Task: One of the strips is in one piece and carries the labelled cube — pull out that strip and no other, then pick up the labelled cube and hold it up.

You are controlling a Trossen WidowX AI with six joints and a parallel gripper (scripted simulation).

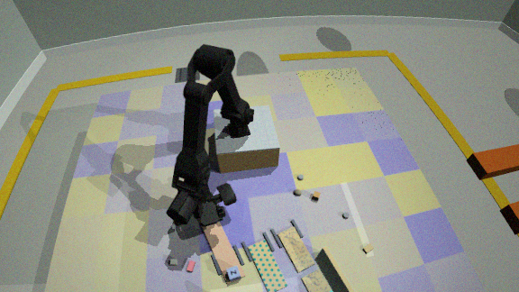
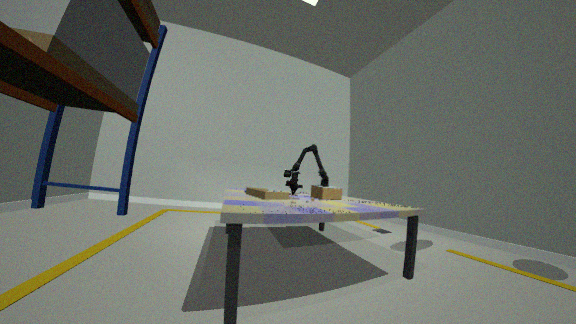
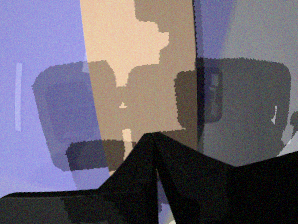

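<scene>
Shows, in the top view, a patchwork surface [image 1: 419, 227] [image 2: 245, 217] [image 3: 45, 30] of violet, yellow and pale squares, dark specks scattered toward the upper right. Runs around it, on the grey floor [image 1: 450, 81] [image 2: 150, 260], in yellow floor tape [image 1: 434, 105] [image 2: 85, 250]. Rises to plain grey walls [image 1: 135, 22] [image 2: 450, 125], with a blue-and-orange rack [image 1: 500, 159] [image 2: 145, 90] cut off by the frame, at right from above, at upper left from outside. Stands, the black arm [image 1: 195, 122] [image 2: 318, 159], on a brown-sided box [image 1: 248, 159] [image 2: 327, 193]. Reveals only from above, at lower centre, the labelled blue cube [image 1: 232, 273], on the lower end of the peach strip [image 1: 227, 252] [image 3: 107, 25]. Lists to its right a teal-dotted strip [image 1: 268, 266], then a marbled strip in two pieces [image 1: 295, 249], near a dark upright panel [image 1: 332, 270]. Gives from outside alone the dark table legs [image 2: 232, 270] and ceiling [image 2: 280, 25]. Brings in the wrist view the pincer [image 1: 211, 216] [image 2: 293, 193] [image 3: 152, 140], closed narrow, tips together over the peach strip, holding nothing; cannot tell whether touching it.
</scene>
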